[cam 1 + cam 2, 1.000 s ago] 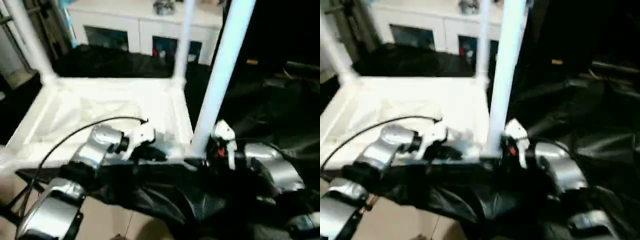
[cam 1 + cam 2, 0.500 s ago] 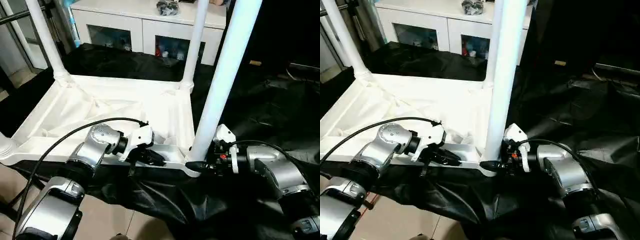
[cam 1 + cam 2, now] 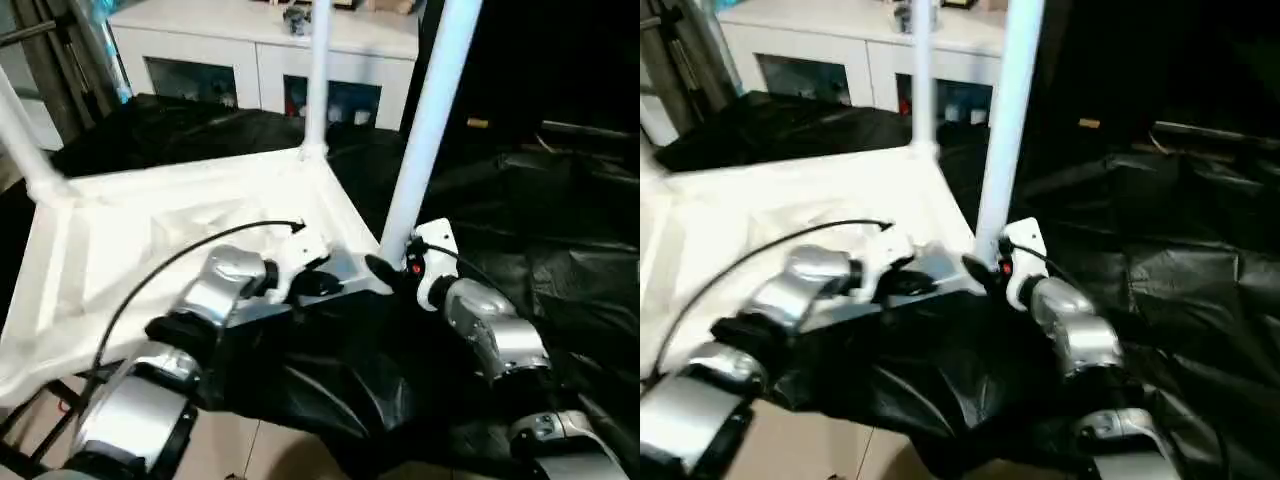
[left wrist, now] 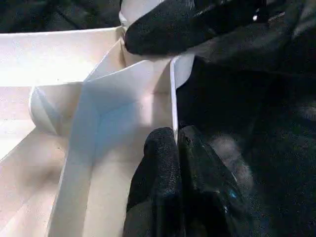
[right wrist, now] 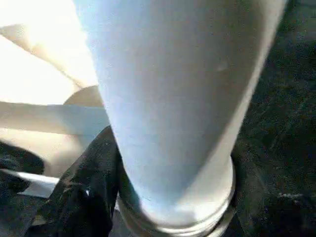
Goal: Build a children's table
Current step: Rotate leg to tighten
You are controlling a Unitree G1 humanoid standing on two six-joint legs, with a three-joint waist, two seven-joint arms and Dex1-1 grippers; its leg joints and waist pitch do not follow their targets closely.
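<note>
Tabletop (image 3: 180, 240) lies upside down on black sheeting (image 3: 560, 250), ribbed underside up, three legs standing from its corner sockets. Left gripper (image 4: 177, 148) sits at the near rim, its two black fingers pressed together on the thin rim wall (image 4: 173, 98), which runs up from between the tips. Right gripper (image 3: 385, 272) is at the base of the nearest leg (image 3: 425, 120), just above the corner socket; one black finger (image 5: 84, 197) lies against the tube's side, fingers spread about the leg, full clamp not confirmable. White glass-door cabinet (image 3: 250, 60) stands beyond the tabletop.
</note>
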